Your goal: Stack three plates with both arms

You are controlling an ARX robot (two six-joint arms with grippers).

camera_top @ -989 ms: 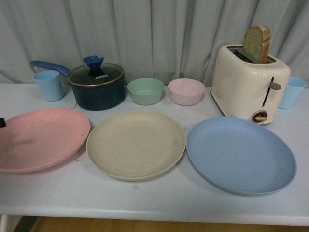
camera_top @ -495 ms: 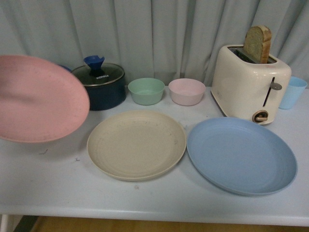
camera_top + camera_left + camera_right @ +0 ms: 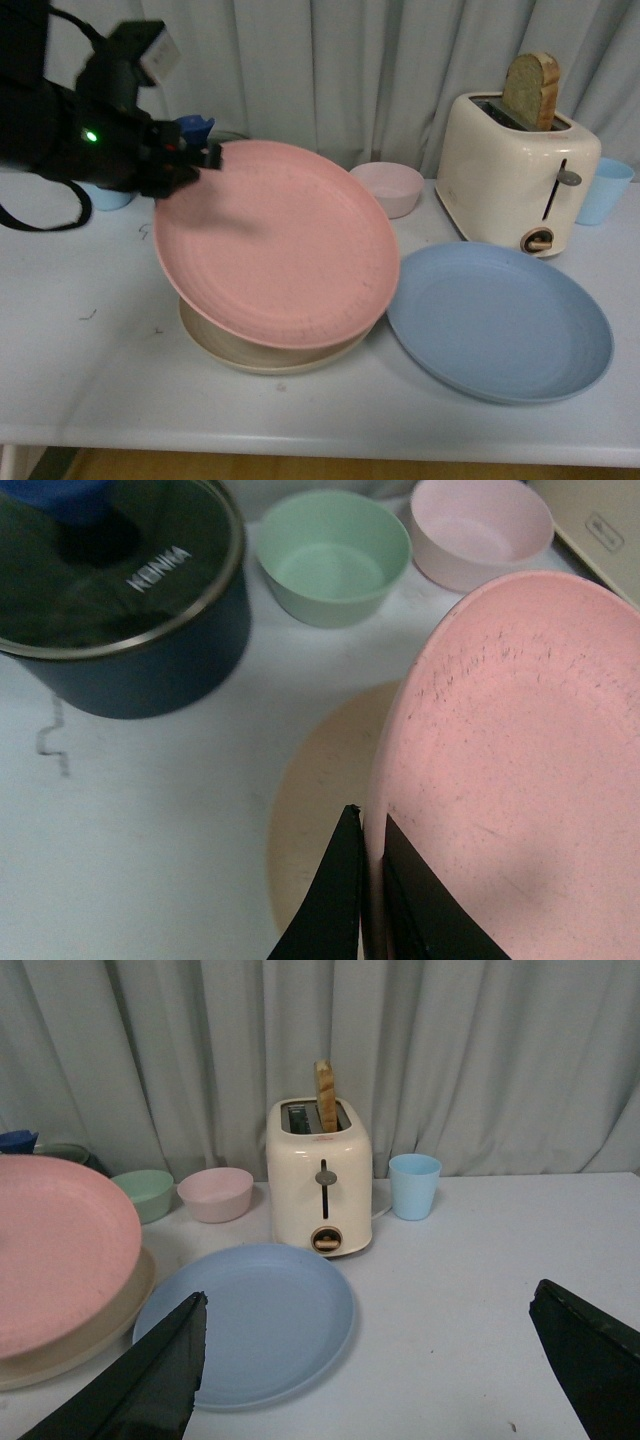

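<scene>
A pale worktop (image 3: pixel 100 370) runs before a grey pleated curtain (image 3: pixel 330 70). The left pincer (image 3: pixel 370 815) is clenched on the rim of the speckled pink round plate (image 3: pixel 275 240), holding it tilted over the beige round plate (image 3: pixel 250 350); whether they touch is unclear. The right pincer (image 3: pixel 368 1305) gapes wide, grasping nothing. The light blue round plate (image 3: pixel 500 320) lies just beside them, before a cream toaster (image 3: pixel 515 180). A dark lidded pot (image 3: pixel 120 610) and small green bowl (image 3: pixel 332 565) stand behind.
</scene>
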